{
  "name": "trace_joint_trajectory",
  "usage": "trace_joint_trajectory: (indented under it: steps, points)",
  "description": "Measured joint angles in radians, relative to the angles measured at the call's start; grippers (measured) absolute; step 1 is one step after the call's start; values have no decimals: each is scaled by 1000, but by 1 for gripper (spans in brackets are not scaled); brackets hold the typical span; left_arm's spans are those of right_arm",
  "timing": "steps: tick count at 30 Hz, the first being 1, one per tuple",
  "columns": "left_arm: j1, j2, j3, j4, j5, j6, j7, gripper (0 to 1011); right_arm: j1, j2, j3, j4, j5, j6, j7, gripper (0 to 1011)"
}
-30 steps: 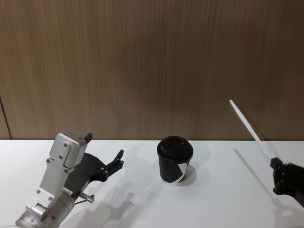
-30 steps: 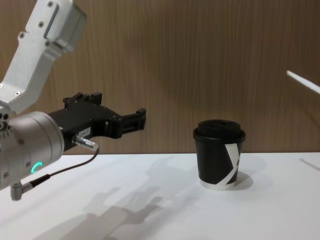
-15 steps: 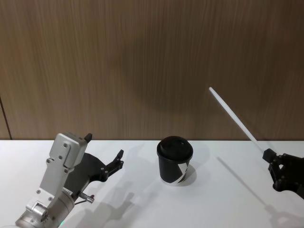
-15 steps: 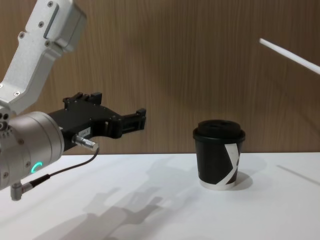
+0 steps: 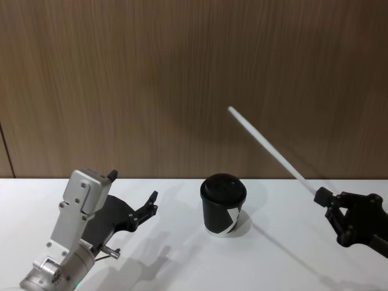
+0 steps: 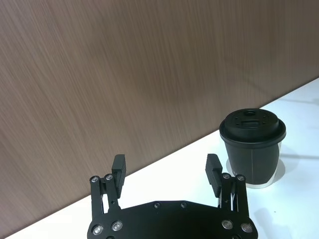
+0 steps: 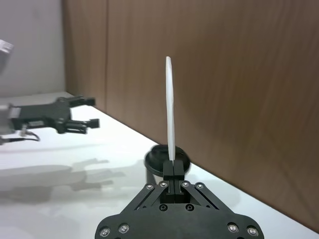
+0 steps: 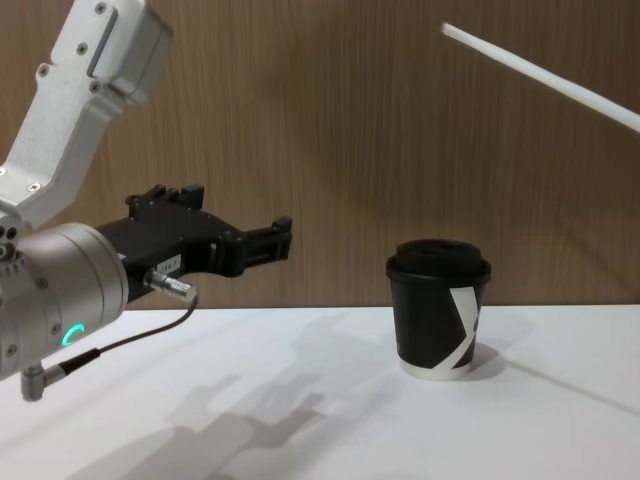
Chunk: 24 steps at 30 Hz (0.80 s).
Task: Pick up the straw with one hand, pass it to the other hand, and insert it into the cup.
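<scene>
The black cup [image 5: 223, 205] with its domed lid stands upright on the white table, also seen in the chest view [image 8: 438, 308] and the left wrist view [image 6: 252, 147]. My right gripper [image 5: 321, 196] is shut on the lower end of the white straw [image 5: 268, 147], which slants up and to the left, its tip above and just right of the cup. In the right wrist view the straw [image 7: 171, 117] rises straight from the closed gripper [image 7: 173, 169]. The straw [image 8: 540, 74] crosses the chest view's upper right. My left gripper [image 5: 133, 189] hovers open left of the cup, fingers [image 6: 213, 168] spread.
A wood-grain wall [image 5: 182, 79] backs the white table [image 5: 182, 267]. The left arm's silver wrist [image 8: 50, 300] with a green ring and cable fills the chest view's left side.
My right gripper has moved left and up toward the cup, and the straw has swung leftward with its tip higher. The left arm has stayed still.
</scene>
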State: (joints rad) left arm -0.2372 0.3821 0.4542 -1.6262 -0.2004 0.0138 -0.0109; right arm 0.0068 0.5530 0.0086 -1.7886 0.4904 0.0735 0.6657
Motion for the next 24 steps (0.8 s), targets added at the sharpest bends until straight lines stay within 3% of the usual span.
trace_joint_trajectory:
  steps: [9,24]
  points:
    - [0,0,0,0,0,0,0,1003,38,18,-36,1,70,5,102,1]
    - [0,0,0,0,0,0,0,1003,70,29,-68,-2,127,21,176,1]
